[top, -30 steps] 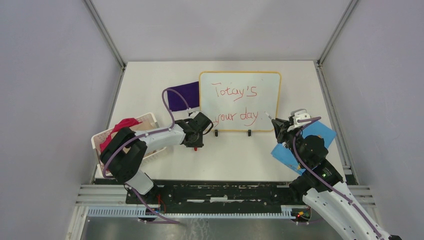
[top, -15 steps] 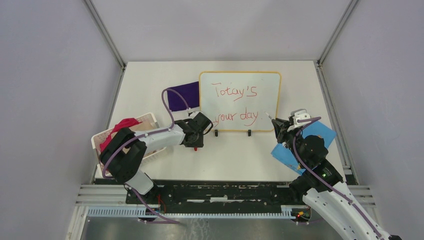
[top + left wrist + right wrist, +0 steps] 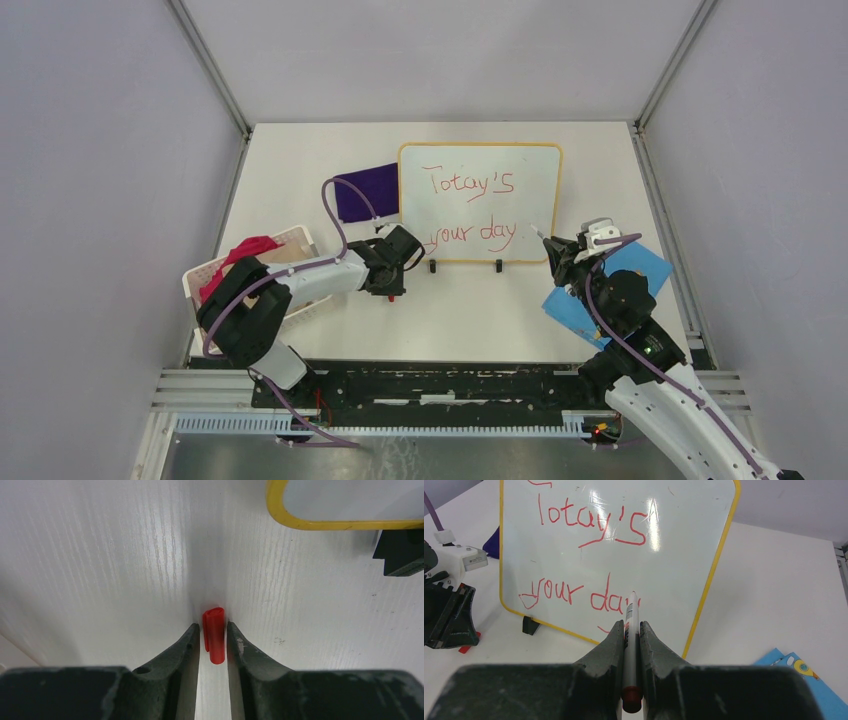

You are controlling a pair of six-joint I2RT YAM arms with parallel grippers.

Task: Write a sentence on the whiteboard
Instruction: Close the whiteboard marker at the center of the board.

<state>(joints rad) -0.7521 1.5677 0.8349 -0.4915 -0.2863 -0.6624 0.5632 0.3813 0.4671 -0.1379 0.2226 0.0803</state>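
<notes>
Red handwriting was found on the whiteboard point(image 3: 480, 200), set out in two lines. The sentence point(image 3: 472, 208) was read as "Totay's" on the upper line and "your day" on the lower, the words slanting slightly. In the right wrist view the upper line was cut at the picture's top edge, and only "your da" could be read below, the last letter being hidden behind the marker point(image 3: 631, 612). A small grey label point(image 3: 474, 560) was seen on a white part of the left arm, its print too small to be read.
</notes>
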